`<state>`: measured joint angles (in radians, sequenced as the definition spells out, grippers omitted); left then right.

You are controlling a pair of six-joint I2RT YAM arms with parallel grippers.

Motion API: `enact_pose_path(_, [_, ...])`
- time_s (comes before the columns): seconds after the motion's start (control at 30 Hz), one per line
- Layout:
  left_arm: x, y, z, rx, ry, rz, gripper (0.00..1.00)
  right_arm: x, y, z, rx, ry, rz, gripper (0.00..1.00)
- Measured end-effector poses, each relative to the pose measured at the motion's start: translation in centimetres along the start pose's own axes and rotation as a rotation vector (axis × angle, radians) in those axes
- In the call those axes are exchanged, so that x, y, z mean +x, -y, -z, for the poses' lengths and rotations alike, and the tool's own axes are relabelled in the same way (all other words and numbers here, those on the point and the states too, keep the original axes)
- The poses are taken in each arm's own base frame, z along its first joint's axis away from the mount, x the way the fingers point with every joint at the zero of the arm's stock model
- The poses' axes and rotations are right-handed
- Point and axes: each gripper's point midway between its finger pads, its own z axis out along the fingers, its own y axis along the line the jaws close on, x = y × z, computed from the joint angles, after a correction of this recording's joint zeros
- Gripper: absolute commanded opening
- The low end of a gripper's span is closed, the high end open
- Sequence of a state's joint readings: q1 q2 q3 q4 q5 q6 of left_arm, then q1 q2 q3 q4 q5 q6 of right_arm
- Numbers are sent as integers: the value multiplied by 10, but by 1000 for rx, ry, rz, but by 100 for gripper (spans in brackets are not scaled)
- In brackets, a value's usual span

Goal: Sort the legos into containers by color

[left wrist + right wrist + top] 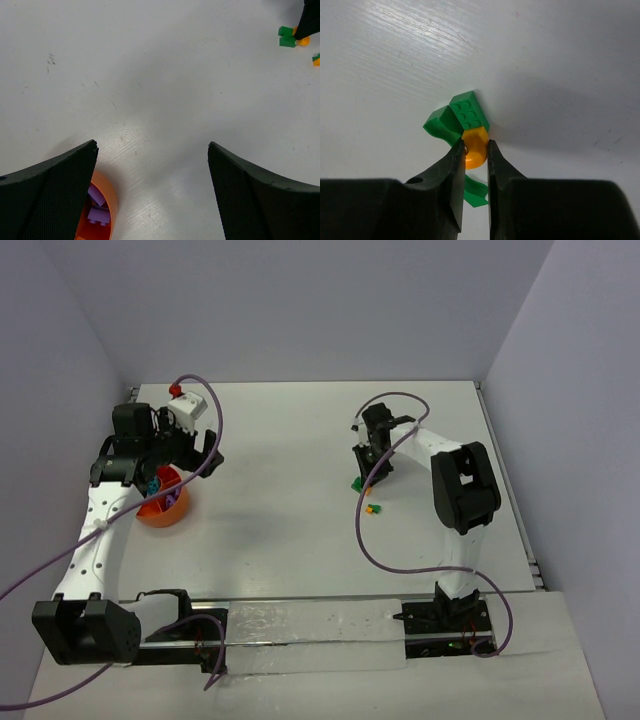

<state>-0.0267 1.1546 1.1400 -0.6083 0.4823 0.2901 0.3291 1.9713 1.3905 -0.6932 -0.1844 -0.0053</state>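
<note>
White surface seen from above, two arms bolted at its near edge.

Close to the left edge, about halfway between near and far: a small round orange bowl with inner dividers. Inside, purple bricks in one compartment. Specks of teal and red also there in the overhead view, perhaps in other compartments, too small to place.

High above the surface, to the right of the bowl, the left pincer, jaws wide apart, nothing between them, only bare surface below the gap. In the wrist view, the bowl partly hidden behind one of its fingers.

Right of centre, toward the far edge: the right pincer, down at the surface and clamped on an orange-yellow piece, one fingertip pressed against each side.

Touching that piece on its far side, a green studded brick, flat on the surface, studs up. Beside the brick and touching it, a curved green piece. Under the fingers, a further scrap of green, shape unclear.

Slightly closer to the near edge than this cluster, a small pair of orange-yellow and green, touching each other, apart from the pincer.

Well apart from each other: the cluster on the right, the bowl on the left.
</note>
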Motion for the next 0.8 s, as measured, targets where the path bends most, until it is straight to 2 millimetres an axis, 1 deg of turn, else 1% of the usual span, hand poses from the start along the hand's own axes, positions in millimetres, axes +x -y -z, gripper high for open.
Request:
enact_pose_path(0.07, [0, 0, -1, 1, -2, 1, 98, 1, 0, 0, -6, -3, -3, 0])
enact_pose_path(0.3, [3, -1, -4, 3, -18, 24, 99, 3, -5, 5, -54, -8, -8, 0])
enact_pose_path(0.37, [3, 0, -7, 19, -31, 44, 99, 1, -6, 12, -74, 6, -2, 0])
enact_pose_path(0.47, [0, 8, -10, 65, -29, 77, 99, -7, -13, 30, -117, 54, 17, 0])
enact_pose_path(0.5, [-2, 11, -10, 84, -24, 97, 99, -10, -17, 37, -136, 74, 23, 0])
enact_pose_path(0.6, [-9, 25, -9, 147, -5, 165, 92, -20, -31, 59, -198, 135, 46, 0])
enact_pose_path(0.63, [-11, 30, -9, 172, 1, 204, 87, -24, -37, 65, -219, 153, 55, 0])
enact_pose_path(0.67, [-14, 35, -9, 196, 4, 249, 79, -28, -43, 70, -242, 172, 65, 0])
enact_pose_path(0.7, [-16, 40, -9, 219, 7, 293, 75, -33, -49, 75, -265, 189, 77, 0])
enact_pose_path(0.73, [-18, 44, -10, 243, 10, 336, 75, -37, -57, 79, -287, 204, 90, 0])
enact_pose_path(0.8, [-19, 54, -15, 292, 11, 435, 79, -43, -75, 85, -334, 229, 122, 0])
